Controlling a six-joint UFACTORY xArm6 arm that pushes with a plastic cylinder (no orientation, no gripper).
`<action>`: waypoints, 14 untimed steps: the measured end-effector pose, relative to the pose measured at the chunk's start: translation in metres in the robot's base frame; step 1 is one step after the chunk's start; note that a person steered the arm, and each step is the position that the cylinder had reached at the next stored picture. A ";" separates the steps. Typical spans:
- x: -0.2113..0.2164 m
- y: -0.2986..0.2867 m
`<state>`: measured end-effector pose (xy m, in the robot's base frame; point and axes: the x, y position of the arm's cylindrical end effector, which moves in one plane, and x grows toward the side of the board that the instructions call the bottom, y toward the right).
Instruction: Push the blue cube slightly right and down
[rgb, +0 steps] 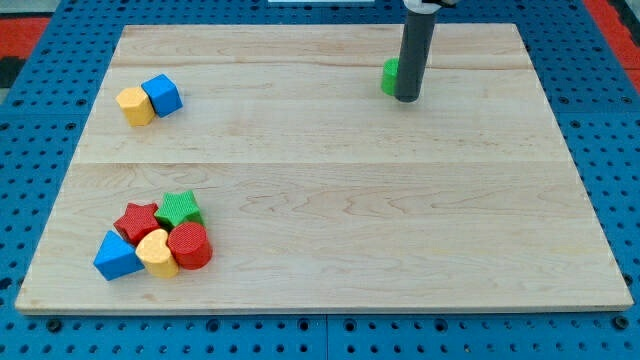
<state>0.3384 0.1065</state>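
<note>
The blue cube sits near the top left corner of the wooden bench, touching a yellow block on its left. My tip rests far off toward the view's top right, just beside a green cylinder that the rod partly hides. There are no jaws on this rod, so nothing is held. At the view's bottom left, 5 blocks cluster together: a red star, a green star, a red cylinder, a yellow block and a blue block.
</note>
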 end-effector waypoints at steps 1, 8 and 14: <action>0.032 -0.032; -0.026 -0.316; -0.109 -0.221</action>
<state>0.2292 -0.1149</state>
